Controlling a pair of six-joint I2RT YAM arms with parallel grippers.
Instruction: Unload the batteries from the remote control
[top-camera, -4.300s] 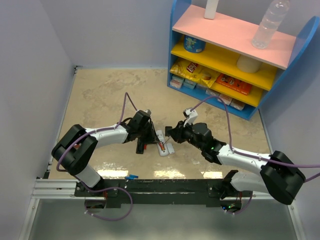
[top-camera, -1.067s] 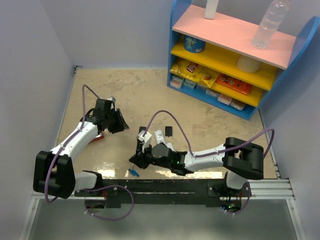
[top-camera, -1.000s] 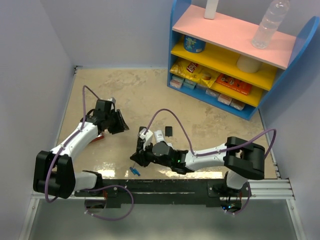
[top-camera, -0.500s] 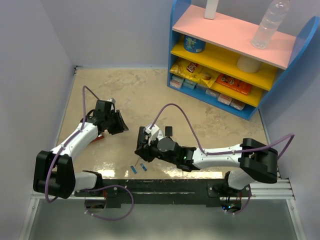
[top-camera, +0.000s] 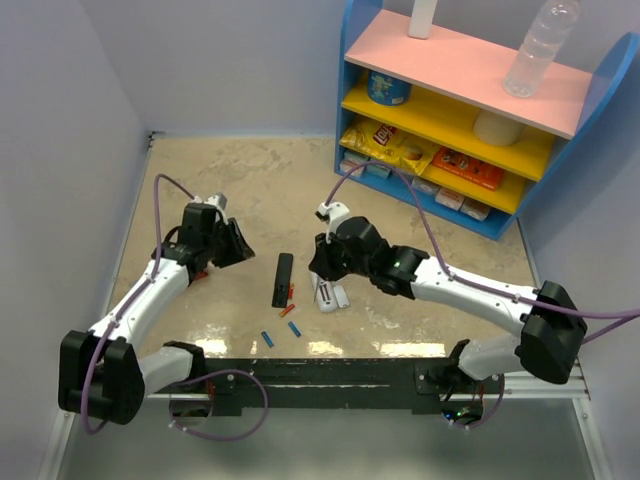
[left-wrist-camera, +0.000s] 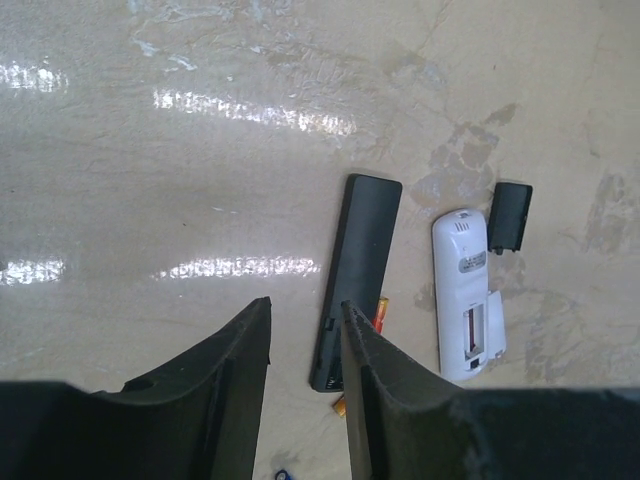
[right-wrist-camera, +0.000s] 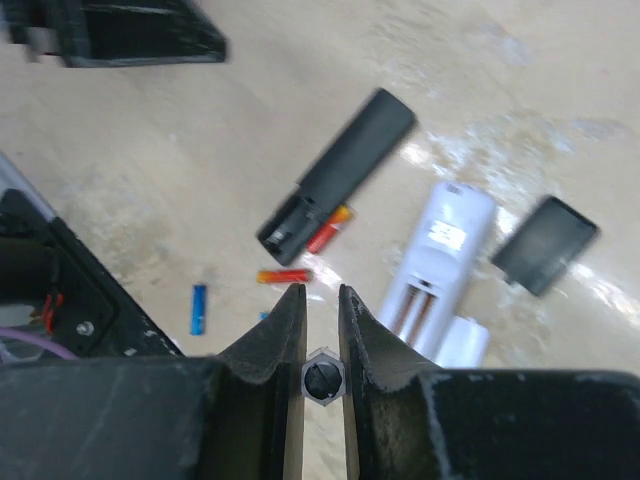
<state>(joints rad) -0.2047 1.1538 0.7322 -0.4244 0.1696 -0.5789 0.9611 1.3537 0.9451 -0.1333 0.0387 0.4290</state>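
Observation:
A black remote (top-camera: 283, 280) and a white remote (top-camera: 324, 290) lie side by side mid-table. The white remote's back is open (left-wrist-camera: 470, 325); reddish strips show inside, and I cannot tell if they are cells. Two blue batteries (top-camera: 267, 338) (top-camera: 294, 328) and two orange-red batteries (right-wrist-camera: 285, 275) (right-wrist-camera: 328, 232) lie loose by the black remote (right-wrist-camera: 340, 175). My right gripper (top-camera: 320, 262) hovers over the white remote (right-wrist-camera: 435, 265); its jaws (right-wrist-camera: 322, 295) are barely apart and hold a small thing. My left gripper (top-camera: 238, 247) (left-wrist-camera: 305, 315) is open and empty, left of the black remote (left-wrist-camera: 358, 270).
A black cover plate (left-wrist-camera: 510, 215) lies beyond the white remote and a white cover plate (right-wrist-camera: 462, 340) beside it. A blue shelf unit (top-camera: 470, 110) with snacks, a can and a bottle stands at the back right. Walls close in the left and right sides.
My right arm has swung from the near-left, by the blue batteries, back over the white remote. The two blue batteries now lie apart on the table. My left arm has moved left and up.

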